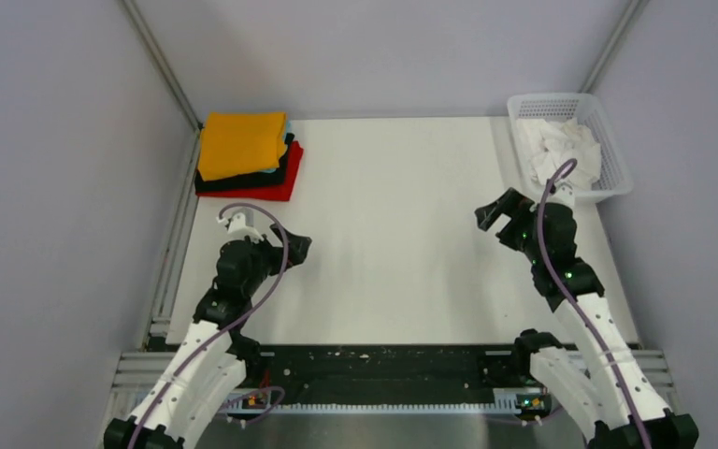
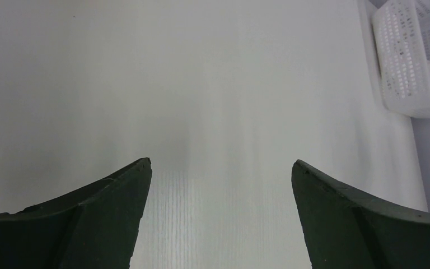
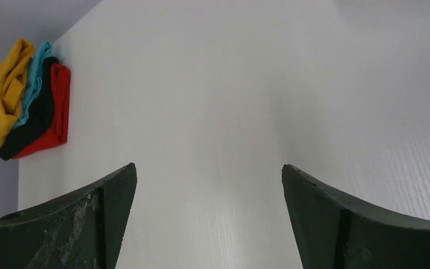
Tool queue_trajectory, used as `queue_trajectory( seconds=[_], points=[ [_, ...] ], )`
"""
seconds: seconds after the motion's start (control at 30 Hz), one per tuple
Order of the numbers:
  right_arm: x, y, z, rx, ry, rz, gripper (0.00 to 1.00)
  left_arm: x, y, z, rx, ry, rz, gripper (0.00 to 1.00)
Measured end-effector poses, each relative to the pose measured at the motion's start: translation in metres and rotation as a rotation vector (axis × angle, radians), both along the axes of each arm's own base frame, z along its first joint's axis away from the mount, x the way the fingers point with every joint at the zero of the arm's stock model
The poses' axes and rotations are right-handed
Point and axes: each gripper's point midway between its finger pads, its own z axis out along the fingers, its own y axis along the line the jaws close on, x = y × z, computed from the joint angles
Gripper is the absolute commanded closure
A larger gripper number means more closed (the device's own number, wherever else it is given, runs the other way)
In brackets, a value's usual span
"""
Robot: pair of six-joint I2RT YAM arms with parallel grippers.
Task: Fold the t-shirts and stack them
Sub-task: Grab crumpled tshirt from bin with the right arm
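A stack of folded t-shirts sits at the table's far left corner: orange [image 1: 241,142] on top, then teal, black [image 1: 243,180] and red [image 1: 276,190] at the bottom. It also shows in the right wrist view [image 3: 22,101]. A wrinkled white t-shirt [image 1: 561,150] lies in the white lattice basket [image 1: 617,166] at the far right. My left gripper [image 1: 297,248] is open and empty over the bare table, in front of the stack. My right gripper [image 1: 493,213] is open and empty, just left of the basket.
The basket also shows at the top right of the left wrist view [image 2: 411,61]. Grey walls and metal frame rails [image 1: 164,65] enclose the white table [image 1: 393,243]. A black strip runs along the near edge between the arm bases.
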Motion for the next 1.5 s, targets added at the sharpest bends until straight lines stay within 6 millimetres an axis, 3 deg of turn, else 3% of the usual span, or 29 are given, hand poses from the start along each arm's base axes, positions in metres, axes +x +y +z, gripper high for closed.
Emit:
queue_trajectory(
  seconds=[0.2,0.4,0.5,0.6,0.73,0.87,1.03,1.23,1.3,1.33,1.37,1.4,1.43,1.47,1.5],
  points=[
    [0.049,-0.004,0.040,-0.022,-0.038,-0.059,0.01,0.006,0.014,-0.014,0.039,0.043,0.083,0.01],
    [0.123,-0.028,0.094,-0.160,-0.093,-0.168,0.01,0.008,0.024,-0.018,0.058,0.069,0.141,0.01],
    [0.163,-0.058,0.107,-0.197,-0.080,-0.224,0.01,0.010,0.027,-0.017,0.061,0.067,0.165,0.01],
    [0.201,-0.112,0.107,-0.223,-0.040,-0.308,0.01,0.011,0.030,-0.020,0.069,0.074,0.181,0.01],
    [0.234,-0.178,0.080,-0.266,0.061,-0.396,0.03,0.014,0.031,-0.029,0.087,0.114,0.186,0.01],
    [0.261,-0.219,0.029,-0.265,0.180,-0.419,0.05,0.018,0.030,-0.034,0.099,0.144,0.185,0.01],
    [0.280,-0.243,-0.051,-0.230,0.342,-0.403,0.06,0.023,0.026,-0.037,0.100,0.162,0.172,0.01],
    [0.273,-0.242,-0.139,-0.188,0.518,-0.375,0.16,0.024,0.022,-0.036,0.098,0.154,0.149,0.01],
    [0.278,-0.242,-0.134,-0.181,0.503,-0.375,0.24,0.024,0.022,-0.035,0.097,0.152,0.149,0.01],
    [0.281,-0.241,-0.132,-0.173,0.494,-0.368,0.33,0.024,0.022,-0.034,0.097,0.149,0.149,0.01],
    [0.283,-0.240,-0.133,-0.165,0.488,-0.364,0.47,0.024,0.022,-0.033,0.095,0.143,0.149,0.01],
    [0.283,-0.239,-0.135,-0.162,0.487,-0.358,0.73,0.024,0.022,-0.030,0.093,0.135,0.149,0.01],
    [0.283,-0.238,-0.136,-0.162,0.490,-0.352,0.90,0.024,0.022,-0.029,0.091,0.129,0.149,0.01],
    [0.283,-0.238,-0.137,-0.163,0.488,-0.341,0.99,0.024,0.022,-0.027,0.090,0.122,0.148,0.01],
    [0.285,-0.236,-0.136,-0.147,0.481,-0.331,1.00,0.024,0.022,-0.026,0.088,0.118,0.148,0.01]
  ],
)
